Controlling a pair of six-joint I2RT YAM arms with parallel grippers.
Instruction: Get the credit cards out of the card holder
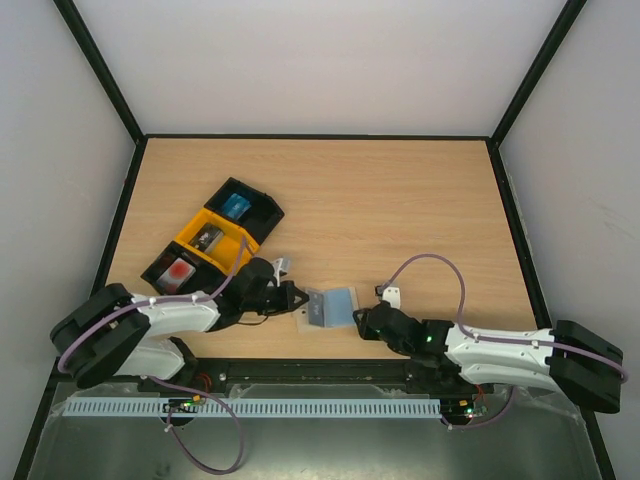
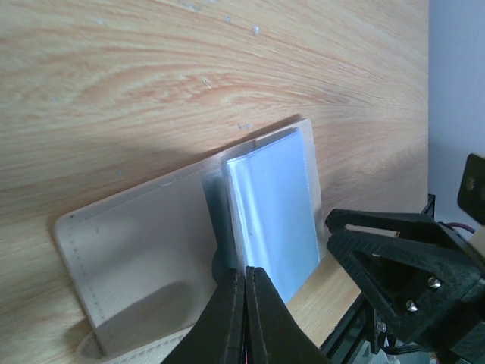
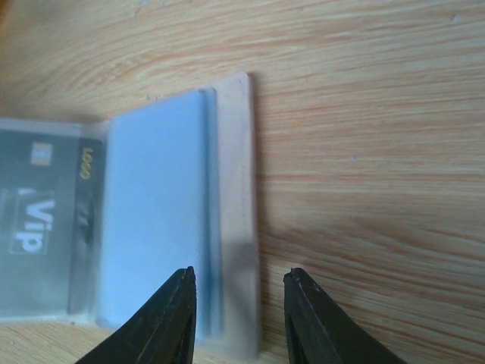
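— Two end effectors and one card holder (image 1: 330,308): where does it lie?

— Opened out flat on the wooden surface (image 1: 400,200), close to the near edge and right between the two. (The paler beige flap is toward the left arm, the pale blue pocket toward the right.)

— And the left end effector (image 1: 296,297)?

— Its fingers (image 2: 227,318) are pressed together on the edge of a dark card. The tips sit over the holder, above the beige flap.

— The right end effector (image 1: 362,318)?

— Its fingers (image 3: 170,311) stand apart, straddling the holder's outer beige edge. One is over the blue pocket, the other over bare wood just beside the edge. They are not clamped on it.

— Any cards showing?

— From the right wrist, a dark card (image 3: 38,227) lettered "Vip" is held tilted up over the holder by the left end effector, just beside the blue pocket.

— Anything else nearby?

— A black-and-yellow tray (image 1: 215,240) sits farther back on the left, apart from the holder.
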